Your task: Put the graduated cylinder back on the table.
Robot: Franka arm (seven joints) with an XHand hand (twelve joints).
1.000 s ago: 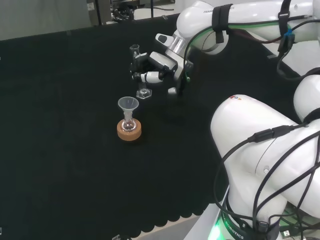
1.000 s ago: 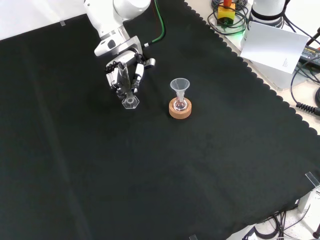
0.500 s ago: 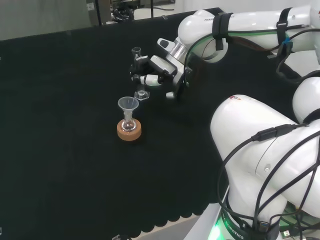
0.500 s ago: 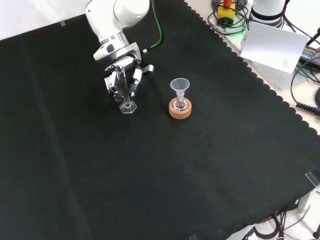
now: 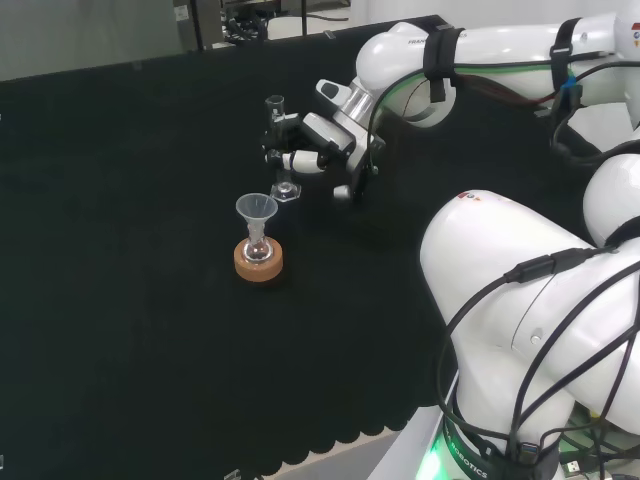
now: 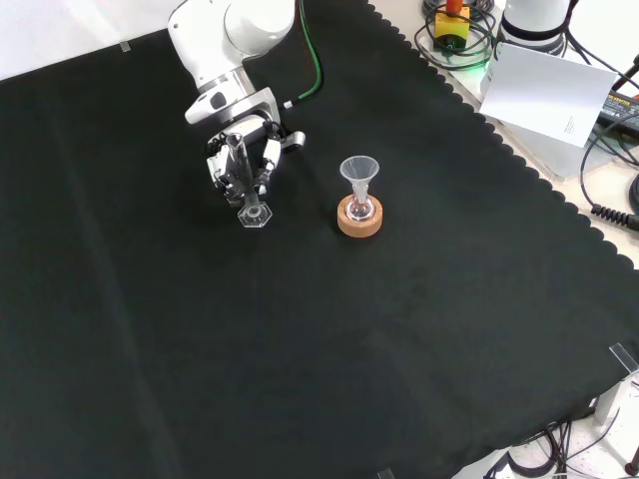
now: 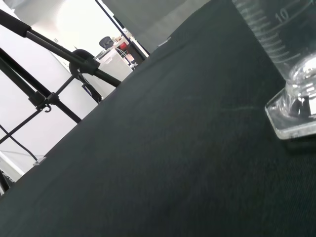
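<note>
Beside funnel flask [image 6: 359,200], hand [image 6: 243,160] grips cylinder [image 6: 245,180] upright; base about touching worktop [image 6: 300,339]; seat flat, then let go.

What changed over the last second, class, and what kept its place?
The hand, shut on the graduated cylinder, carried it down and slightly leftward in the front view; its hexagonal base now sits at or just above the black cloth. No release yet. The funnel and flask on the cork ring stayed put.

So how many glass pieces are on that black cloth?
3 that I can make out: a cylinder in the hand, and a funnel in a small flask on a cork ring; clear ware could hide.
</note>
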